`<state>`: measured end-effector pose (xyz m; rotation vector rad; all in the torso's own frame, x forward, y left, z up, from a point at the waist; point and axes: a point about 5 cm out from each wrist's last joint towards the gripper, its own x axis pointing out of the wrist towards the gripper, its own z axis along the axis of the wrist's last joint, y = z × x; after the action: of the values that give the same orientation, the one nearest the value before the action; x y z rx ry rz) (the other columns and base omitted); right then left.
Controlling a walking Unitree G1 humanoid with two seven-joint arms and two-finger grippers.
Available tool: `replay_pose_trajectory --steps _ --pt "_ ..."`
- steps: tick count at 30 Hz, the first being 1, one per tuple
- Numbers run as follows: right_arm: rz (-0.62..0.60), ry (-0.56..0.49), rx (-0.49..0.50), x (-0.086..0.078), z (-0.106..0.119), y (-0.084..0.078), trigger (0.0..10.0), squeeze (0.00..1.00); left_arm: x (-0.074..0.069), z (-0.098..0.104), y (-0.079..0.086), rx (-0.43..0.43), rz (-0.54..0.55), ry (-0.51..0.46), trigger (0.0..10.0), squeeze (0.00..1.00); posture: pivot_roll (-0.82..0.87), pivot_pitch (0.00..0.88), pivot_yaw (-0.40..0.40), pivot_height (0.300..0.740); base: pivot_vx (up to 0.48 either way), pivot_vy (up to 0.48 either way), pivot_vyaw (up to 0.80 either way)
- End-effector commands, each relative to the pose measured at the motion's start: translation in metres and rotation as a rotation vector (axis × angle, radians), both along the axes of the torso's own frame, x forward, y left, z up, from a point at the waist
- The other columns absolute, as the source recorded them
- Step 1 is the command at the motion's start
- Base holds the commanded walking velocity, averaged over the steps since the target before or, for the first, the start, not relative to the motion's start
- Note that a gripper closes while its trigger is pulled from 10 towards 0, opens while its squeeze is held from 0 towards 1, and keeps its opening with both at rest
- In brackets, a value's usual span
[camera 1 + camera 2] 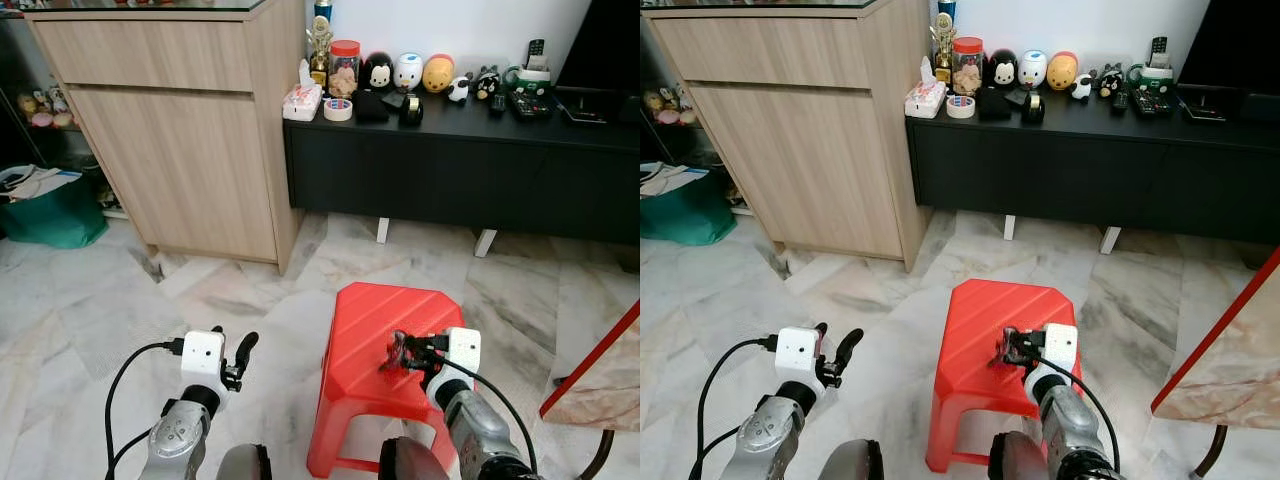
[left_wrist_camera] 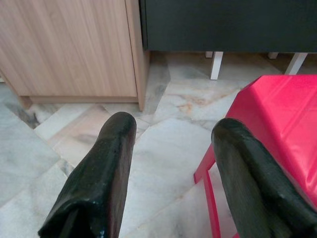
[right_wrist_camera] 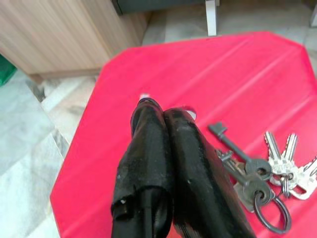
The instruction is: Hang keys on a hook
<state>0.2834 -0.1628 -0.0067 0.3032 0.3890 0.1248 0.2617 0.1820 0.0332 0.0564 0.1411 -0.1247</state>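
The bunch of silver and dark metal keys on rings (image 3: 262, 173) lies near the red plastic stool's (image 3: 198, 74) front edge. Your right gripper (image 3: 163, 111), fingers pressed together, sits beside them; spread it before grasping. Left gripper (image 2: 171, 134) hangs wide apart.

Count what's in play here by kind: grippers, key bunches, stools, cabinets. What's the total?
Grippers: 2, left gripper open over the floor, right gripper shut above the stool
Key bunches: 1, keys lying on the stool
Stools: 1, red stool
Cabinets: 2, wooden cabinet and black console
Total: 6
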Motion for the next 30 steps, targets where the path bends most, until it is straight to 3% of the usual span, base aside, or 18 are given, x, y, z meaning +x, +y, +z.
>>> replay_pose_trajectory --steps 1,6,9,14,15,16,17,20,22,26,30 --pt "-0.034 -0.084 0.010 0.007 0.012 -0.007 0.0 0.00 0.002 0.002 0.001 0.014 -0.002 -0.008 10.0 0.00 0.04 0.012 -0.020 0.597 0.000 0.000 0.00" --pt "-0.086 -0.163 -0.006 0.012 0.022 -0.014 0.0 0.00 0.002 0.002 0.001 0.009 0.001 -0.010 10.0 0.00 0.04 0.012 -0.022 0.597 0.000 0.000 0.00" --pt "-0.245 -0.262 -0.063 0.019 0.041 -0.028 0.0 0.00 0.002 0.001 0.002 0.007 0.005 -0.010 10.0 0.00 0.04 0.014 -0.024 0.597 0.000 0.000 0.00" --pt "-0.336 -0.334 -0.063 0.026 0.061 -0.031 0.2 0.00 0.002 0.001 0.002 0.003 0.007 -0.010 10.0 0.00 0.04 0.015 -0.022 0.597 0.000 0.000 0.00" --pt "-0.338 -0.345 -0.064 0.027 0.064 -0.030 4.2 0.00 0.002 0.001 0.002 0.003 0.007 -0.010 10.0 0.00 0.04 0.015 -0.022 0.597 0.000 0.000 0.00" --pt "-0.338 -0.345 -0.064 0.027 0.064 -0.030 4.2 0.00 0.002 0.001 0.002 0.003 0.007 -0.010 10.0 0.00 0.04 0.015 -0.022 0.597 0.000 0.000 0.00" --pt "-0.332 -0.354 -0.066 0.029 0.068 -0.027 10.0 0.00 0.002 0.001 0.002 0.001 0.007 -0.011 10.0 0.00 0.04 0.014 -0.023 0.597 0.000 0.000 0.00" --pt "-0.323 -0.393 -0.072 0.032 0.079 -0.020 10.0 0.00 0.002 0.002 0.002 -0.004 0.011 -0.015 10.0 0.00 0.04 0.013 -0.026 0.597 0.000 0.000 0.00" --pt "-0.389 -0.436 -0.145 0.031 0.089 -0.026 10.0 0.00 0.002 0.002 0.002 -0.006 0.011 -0.017 10.0 0.00 0.04 0.012 -0.028 0.597 0.000 0.000 0.00" --pt "-0.588 -0.462 -0.293 0.023 0.101 -0.049 10.0 0.00 0.001 0.001 0.002 -0.007 0.012 -0.017 10.0 0.00 0.04 0.008 -0.025 0.597 0.000 0.000 0.00" --pt "-0.722 -0.439 -0.372 0.016 0.104 -0.066 10.0 0.00 0.002 0.002 0.002 -0.007 0.006 -0.016 10.0 0.00 0.04 0.005 -0.021 0.597 0.000 0.000 0.00"
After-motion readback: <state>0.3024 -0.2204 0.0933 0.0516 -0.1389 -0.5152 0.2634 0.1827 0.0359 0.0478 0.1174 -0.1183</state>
